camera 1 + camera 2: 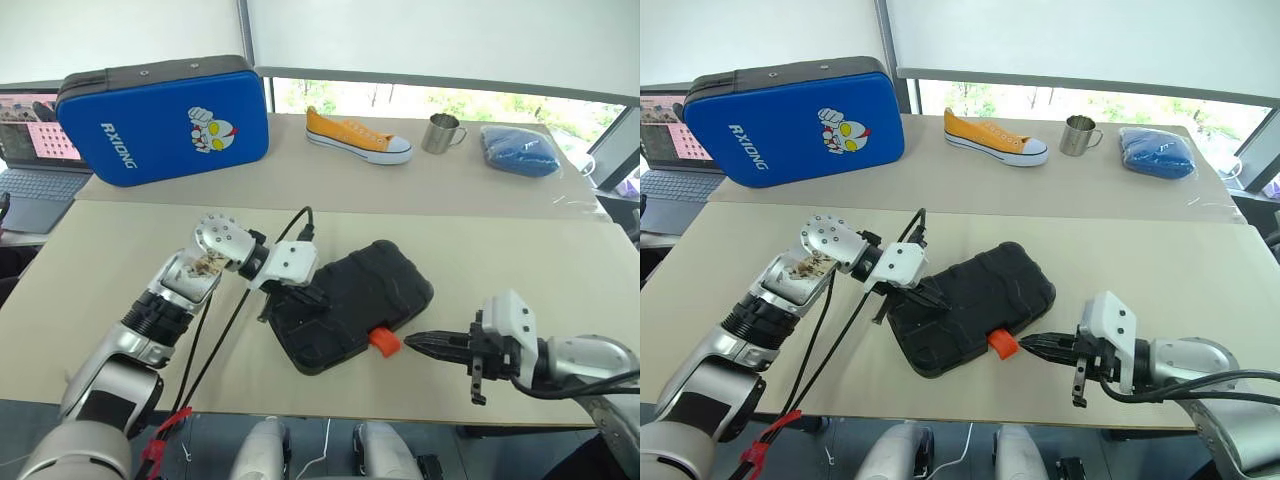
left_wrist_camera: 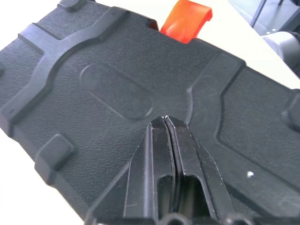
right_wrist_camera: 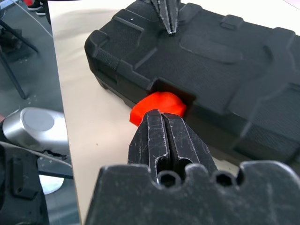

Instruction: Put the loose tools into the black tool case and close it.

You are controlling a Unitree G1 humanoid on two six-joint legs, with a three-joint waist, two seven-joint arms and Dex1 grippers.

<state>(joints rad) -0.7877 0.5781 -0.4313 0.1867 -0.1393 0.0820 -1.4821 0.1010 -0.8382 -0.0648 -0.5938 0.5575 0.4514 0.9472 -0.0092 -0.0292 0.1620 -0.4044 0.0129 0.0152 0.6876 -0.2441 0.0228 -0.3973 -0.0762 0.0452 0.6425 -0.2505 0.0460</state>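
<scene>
Near the front edge of the table (image 1: 560, 260), the black tool case (image 1: 350, 305) is found lidded with no loose tools seen outside, its orange latch (image 1: 384, 342) judged unfastened, while the left gripper (image 1: 312, 296) over the lid and the right gripper (image 1: 425, 342) at the latch are closed and empty.

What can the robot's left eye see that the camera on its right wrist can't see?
The left eye view alone has the blue case, yellow shoe, metal cup and blue cloth. Both views have the floor beside the table's edge. Both have the closed black tool case, its orange latch, the shut left gripper on the lid and the shut right gripper by the latch.
</scene>
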